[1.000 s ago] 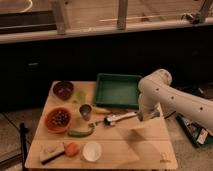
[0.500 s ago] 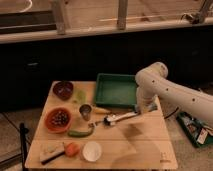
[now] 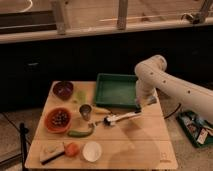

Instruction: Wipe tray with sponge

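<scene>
Tray (image 3: 114, 92), green, lies on the table (image 3: 130, 145) just left of the gripper (image 3: 141, 106), which hangs at its near right corner. Whether the gripper is open or holds anything cannot be told. A pale utensil (image 3: 120, 118) lies just front-left of it.

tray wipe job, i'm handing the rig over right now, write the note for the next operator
Gripper: raised, at the tray's right front corner.
Tray: green, at the back of the table, right of centre.
Sponge: not identifiable in the camera view; cannot tell whether the gripper has it.
Done: no wiping evident.
Left: confirm where the sponge is, then wipe the tray's floor.
</scene>
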